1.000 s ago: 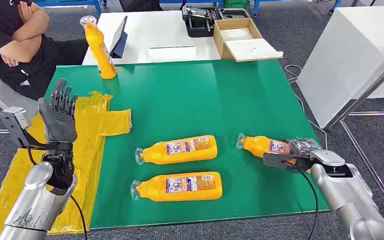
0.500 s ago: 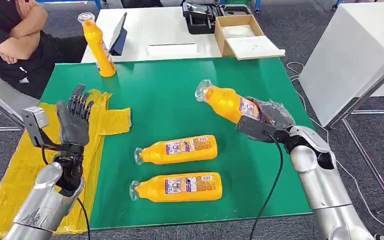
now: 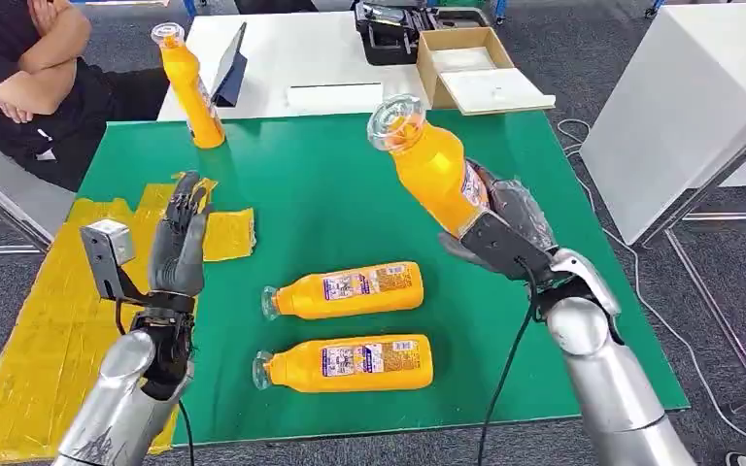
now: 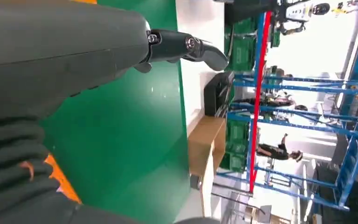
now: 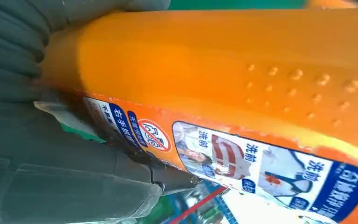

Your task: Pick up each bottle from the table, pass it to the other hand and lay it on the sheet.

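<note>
right hand grips glossy orange plastic bottle, clear cap | left hand empty, fingers spread

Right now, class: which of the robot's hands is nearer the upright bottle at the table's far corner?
Left. The left hand is raised, empty, just in front of the upright bottle; the right hand holds another bottle across the table.

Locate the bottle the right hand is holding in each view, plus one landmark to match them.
Head view: held bottle right of centre, raised above the green mat, cap end up and away from the robot, base in the right hand.
Left wrist view: not in it.
Right wrist view: held bottle fills most of the picture, label facing the camera.
Shared landmark: the green mat, a sliver in the right wrist view.
</note>
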